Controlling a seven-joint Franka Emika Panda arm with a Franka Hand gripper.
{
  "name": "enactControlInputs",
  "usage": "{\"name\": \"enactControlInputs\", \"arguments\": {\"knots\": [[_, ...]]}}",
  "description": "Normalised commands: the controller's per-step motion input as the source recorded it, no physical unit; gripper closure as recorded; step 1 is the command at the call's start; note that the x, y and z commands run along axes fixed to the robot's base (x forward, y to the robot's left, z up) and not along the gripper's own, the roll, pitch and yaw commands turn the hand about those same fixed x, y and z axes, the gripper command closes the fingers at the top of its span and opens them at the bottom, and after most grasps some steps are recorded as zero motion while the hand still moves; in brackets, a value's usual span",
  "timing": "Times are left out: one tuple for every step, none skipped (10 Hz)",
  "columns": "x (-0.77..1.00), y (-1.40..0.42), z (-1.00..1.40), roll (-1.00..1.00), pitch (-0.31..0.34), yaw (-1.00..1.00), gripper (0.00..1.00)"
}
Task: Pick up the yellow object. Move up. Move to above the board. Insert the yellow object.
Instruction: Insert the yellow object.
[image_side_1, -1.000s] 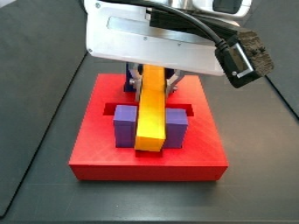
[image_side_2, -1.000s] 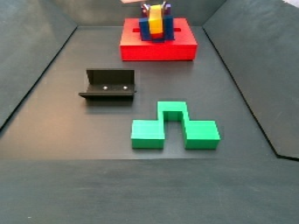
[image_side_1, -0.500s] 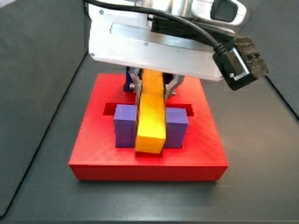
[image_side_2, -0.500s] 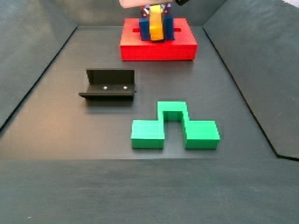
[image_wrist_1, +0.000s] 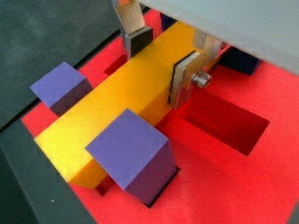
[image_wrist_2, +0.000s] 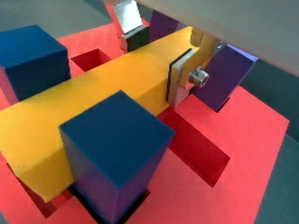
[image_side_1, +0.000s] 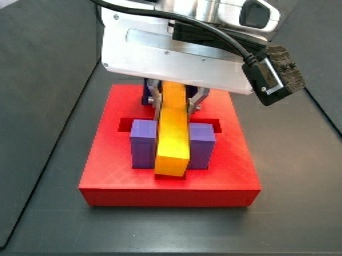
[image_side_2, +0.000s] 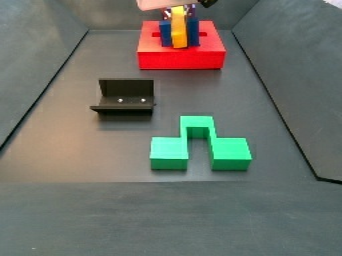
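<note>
The yellow object (image_side_1: 171, 130) is held over the red board (image_side_1: 134, 185), between the two near purple posts (image_side_1: 143, 140). Both wrist views show it (image_wrist_1: 117, 109) (image_wrist_2: 105, 105) running between the posts (image_wrist_1: 135, 150) (image_wrist_2: 111, 144). My gripper (image_side_1: 174, 92) holds it towards its far end. In both wrist views the gripper (image_wrist_1: 160, 70) (image_wrist_2: 158, 66) is closed on the bar, with one pad against each side. In the far side view the gripper (image_side_2: 178, 8) sits above the board (image_side_2: 181, 57).
A green notched block (image_side_2: 198, 146) lies on the dark floor in the near middle. The black bracket stands left of centre. Open recessed slots (image_wrist_1: 228, 122) show in the board beside the bar. Dark walls enclose the floor.
My gripper and its white mount have come down a little towards the board. The yellow object has come down with it between the posts.
</note>
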Motion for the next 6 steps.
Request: {"name": "enactControlInputs", "arguments": {"knots": [[-0.4, 0.0, 0.04, 0.18, -0.106, 0.0, 1.0], [-0.36, -0.05, 0.0, 0.24, -0.129, 0.0, 1.0], [-0.21, -0.12, -0.12, 0.21, -0.107, 0.0, 1.0], [0.0, -0.1, -0.34, 0.17, -0.023, 0.05, 1.0], [0.0, -0.07, -0.38, 0.16, 0.0, 0.13, 1.0], [0.01, -0.03, -0.4, 0.2, -0.004, 0.15, 1.0]]}}
